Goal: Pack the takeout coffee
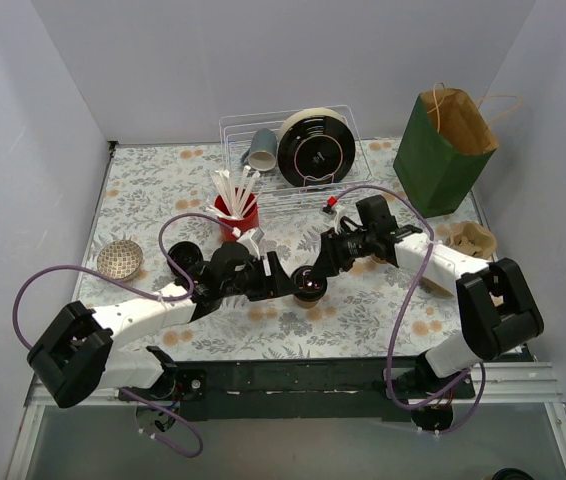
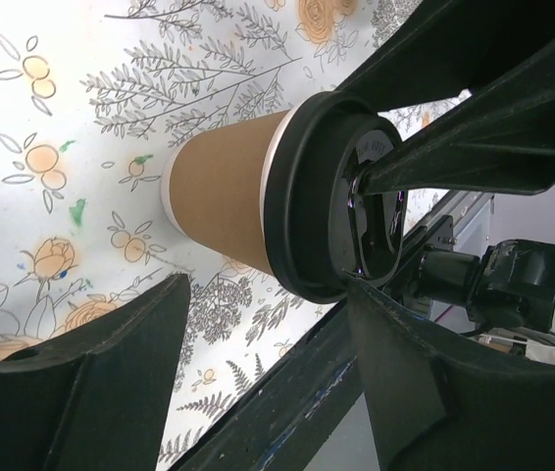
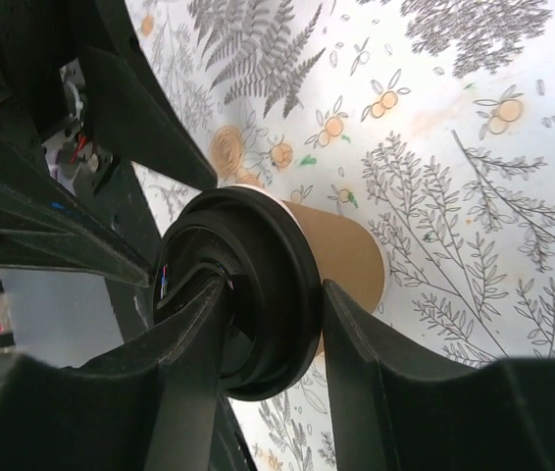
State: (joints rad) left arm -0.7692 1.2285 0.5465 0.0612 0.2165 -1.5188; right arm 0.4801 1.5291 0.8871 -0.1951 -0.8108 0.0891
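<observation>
one coffee cup point(image 2: 221, 186) | right tool point(image 3: 273, 290) astride lid point(image 2: 307, 201) | lid marks unreadable

Both arms are reaching inward, wrists low. The left arm point(image 1: 148, 312) is stretching rightward, left gripper point(image 2: 263, 289) standing open, jaws wide. The right arm point(image 1: 435, 260) is angling leftward, and the right gripper point(image 3: 275, 287) seems to be pinching the lid point(image 3: 282, 245) by its rim.

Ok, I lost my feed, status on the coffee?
Left gripper open, straddling coffee cup. Right gripper at its lid, grip unclear. Cup upright, green bag open far right. Red straw cup close behind.
</observation>
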